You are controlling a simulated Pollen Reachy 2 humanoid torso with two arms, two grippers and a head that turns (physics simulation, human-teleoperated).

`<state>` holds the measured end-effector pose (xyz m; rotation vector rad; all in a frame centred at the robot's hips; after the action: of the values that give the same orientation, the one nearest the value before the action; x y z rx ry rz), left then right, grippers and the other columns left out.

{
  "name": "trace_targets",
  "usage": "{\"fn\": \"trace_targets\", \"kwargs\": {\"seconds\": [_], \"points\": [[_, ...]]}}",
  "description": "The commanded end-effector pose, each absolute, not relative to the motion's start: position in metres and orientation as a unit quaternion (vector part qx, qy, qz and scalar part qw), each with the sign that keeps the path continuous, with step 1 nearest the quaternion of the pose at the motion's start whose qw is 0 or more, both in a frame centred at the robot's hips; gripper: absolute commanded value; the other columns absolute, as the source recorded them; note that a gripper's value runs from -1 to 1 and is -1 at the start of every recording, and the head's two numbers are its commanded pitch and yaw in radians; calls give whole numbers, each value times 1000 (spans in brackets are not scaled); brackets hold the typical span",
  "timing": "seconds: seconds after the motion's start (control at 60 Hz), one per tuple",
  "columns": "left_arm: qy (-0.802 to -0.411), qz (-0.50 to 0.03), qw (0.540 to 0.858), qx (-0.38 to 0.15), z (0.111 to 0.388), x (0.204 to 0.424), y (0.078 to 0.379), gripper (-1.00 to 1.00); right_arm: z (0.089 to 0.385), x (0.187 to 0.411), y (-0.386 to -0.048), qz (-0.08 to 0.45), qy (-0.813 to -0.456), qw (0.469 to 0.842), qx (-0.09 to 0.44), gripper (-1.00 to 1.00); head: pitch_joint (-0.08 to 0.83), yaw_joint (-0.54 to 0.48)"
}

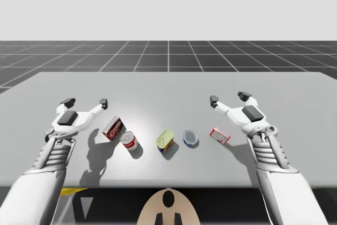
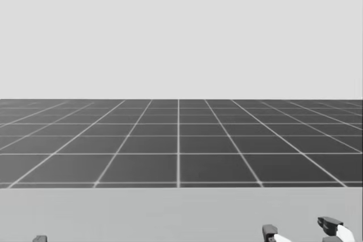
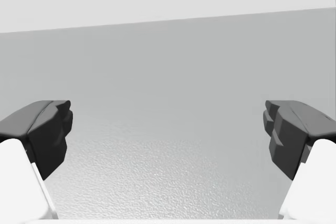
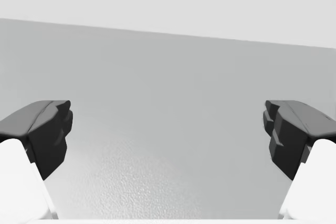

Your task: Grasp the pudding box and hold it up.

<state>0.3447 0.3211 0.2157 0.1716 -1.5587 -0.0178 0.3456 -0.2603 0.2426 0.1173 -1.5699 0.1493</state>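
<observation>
Nearest to me a row of things lies on the flat grey table point(image 1: 168, 90). From my left these are a dark red-brown cardboard pudding box point(image 1: 112, 128), a red and white tin can standing upright, a yellow tin point(image 1: 166, 140), a low blue round can point(image 1: 190, 138) and a small bright red flat box point(image 1: 220, 135). I judge the darker box to be the pudding one.

A little further, my left gripper point(image 1: 85, 102) hovers just beside this box. Its fingers are spread wide and hold nothing. My right gripper point(image 1: 228, 98) is equally wide open and empty, near the small red box. Both seem to wait in a ready pose on either side of the row. The left arm is the natural one to reach. Beyond them is bare table, then a dark grid floor point(image 1: 168, 56).
</observation>
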Motion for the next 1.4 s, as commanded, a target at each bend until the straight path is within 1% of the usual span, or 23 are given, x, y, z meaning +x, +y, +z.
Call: {"fn": "trace_targets", "kwargs": {"seconds": [0.017,0.133,0.217,0.283,0.433,0.533,0.617,0.833,0.917,1.0,1.2,1.25,1.317,1.383,1.4], "points": [[-702,-8,708,77,216,344,321,-1000,242,344,-260,44,-713,698,49,-1000,5,-13],[-702,-8,708,77,215,344,321,-1000,245,344,-260,46,-715,696,46,-1000,30,-12],[-702,-7,708,78,216,344,321,-1000,245,345,-262,43,-713,699,41,-1000,90,-6],[-701,-6,708,78,216,344,321,-1000,245,345,-262,41,-714,698,37,-1000,144,4],[-699,-7,711,79,215,345,321,-1000,246,347,-263,34,-716,696,27,-1000,315,40],[-698,-8,711,79,214,345,321,-1000,246,347,-264,35,-717,696,22,-1000,397,67],[-698,-8,712,79,214,346,321,-1000,246,347,-264,35,-717,696,21,-1000,452,119],[-696,-8,714,79,213,348,321,-1000,244,347,-262,45,-713,700,13,-1000,570,307],[-696,-8,714,79,213,347,321,-1000,243,348,-261,48,-711,701,13,-1000,598,368],[-696,-8,714,78,213,347,321,-1000,241,348,-260,51,-710,702,11,-1000,617,404],[-697,-12,714,68,221,342,321,-1000,240,349,-259,55,-709,703,9,-1000,625,403],[-695,-15,716,57,228,338,323,-1000,239,349,-259,55,-709,703,9,-1000,624,401],[-689,-18,724,34,239,326,325,-1000,239,349,-259,54,-708,704,9,-1000,621,400],[-679,-33,733,21,250,312,326,-1000,238,349,-258,55,-707,705,6,-1000,622,399],[-675,-49,736,14,253,304,325,-1000,237,350,-257,57,-706,705,3,-1000,623,399]]}}
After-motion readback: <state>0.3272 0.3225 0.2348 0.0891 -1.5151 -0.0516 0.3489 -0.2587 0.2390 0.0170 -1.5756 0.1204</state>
